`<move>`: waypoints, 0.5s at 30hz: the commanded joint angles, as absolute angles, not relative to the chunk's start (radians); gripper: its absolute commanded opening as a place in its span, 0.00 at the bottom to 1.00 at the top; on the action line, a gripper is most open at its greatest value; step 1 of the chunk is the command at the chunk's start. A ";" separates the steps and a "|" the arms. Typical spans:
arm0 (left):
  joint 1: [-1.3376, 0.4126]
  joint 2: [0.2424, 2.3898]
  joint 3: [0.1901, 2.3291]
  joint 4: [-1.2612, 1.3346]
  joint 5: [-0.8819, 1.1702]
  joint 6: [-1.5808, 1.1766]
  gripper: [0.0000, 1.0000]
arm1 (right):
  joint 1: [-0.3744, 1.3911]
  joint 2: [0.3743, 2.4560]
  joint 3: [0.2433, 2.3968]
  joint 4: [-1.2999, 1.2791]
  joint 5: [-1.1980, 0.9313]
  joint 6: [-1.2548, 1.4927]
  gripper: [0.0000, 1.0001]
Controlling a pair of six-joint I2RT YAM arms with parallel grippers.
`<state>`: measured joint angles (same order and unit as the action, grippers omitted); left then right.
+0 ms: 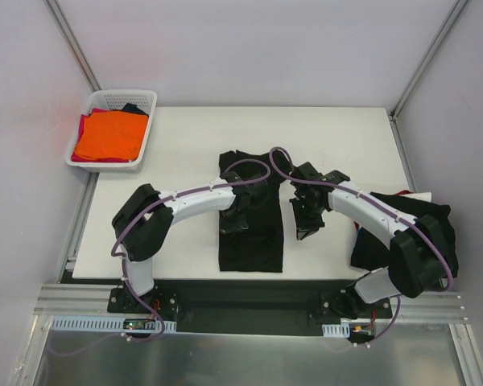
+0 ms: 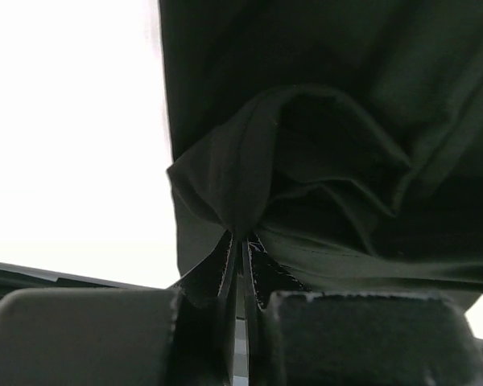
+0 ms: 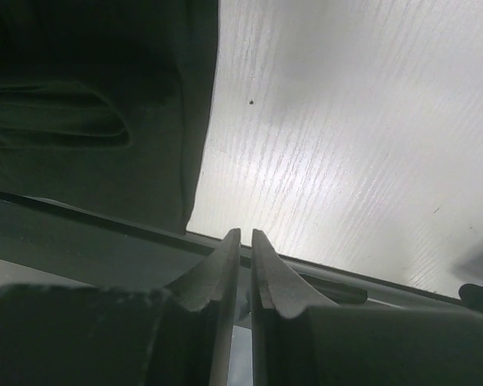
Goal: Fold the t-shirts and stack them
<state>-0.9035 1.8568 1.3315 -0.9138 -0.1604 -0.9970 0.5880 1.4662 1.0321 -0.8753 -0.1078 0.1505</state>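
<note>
A black t-shirt (image 1: 253, 245) lies partly folded in the middle of the white table (image 1: 185, 145). My left gripper (image 1: 240, 213) sits on its lower half. In the left wrist view this gripper (image 2: 243, 239) is shut on a pinched fold of the black t-shirt (image 2: 338, 121), and the cloth bunches up from the fingertips. My right gripper (image 1: 304, 225) hovers just right of the shirt. Its jaws (image 3: 245, 233) stand shut with nothing between them, over bare table (image 3: 346, 121), with the shirt's edge (image 3: 97, 104) to their left.
A heap of more black t-shirts (image 1: 435, 221) lies at the table's right edge, under the right arm. A white lattice basket (image 1: 113, 165) at the far left holds a folded orange shirt (image 1: 109, 135) on top of others.
</note>
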 commanded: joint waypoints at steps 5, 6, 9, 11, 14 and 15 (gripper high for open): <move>-0.905 1.822 1.396 -0.951 -0.170 -0.966 0.06 | 0.612 1.460 1.026 -0.887 -0.077 0.179 0.14; -0.905 1.822 1.417 -0.953 -0.173 -0.963 0.08 | 0.612 1.462 1.025 -0.885 -0.074 0.179 0.14; -0.888 1.838 1.472 -0.968 -0.184 -0.948 0.10 | 0.621 1.462 1.020 -0.882 -0.072 0.189 0.14; -0.865 1.853 1.515 -0.976 -0.184 -0.934 0.10 | 0.632 1.466 1.026 -0.882 -0.072 0.193 0.14; -0.835 1.888 1.554 -0.986 -0.187 -0.916 0.10 | 0.641 1.470 1.038 -0.885 -0.066 0.204 0.14; -0.828 1.907 1.575 -0.986 -0.190 -0.911 0.10 | 0.643 1.468 1.039 -0.888 -0.063 0.206 0.14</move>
<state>-0.8707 1.8652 1.5013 -0.9470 -0.1646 -0.9497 0.6289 1.4673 1.0317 -0.8703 -0.0856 0.1799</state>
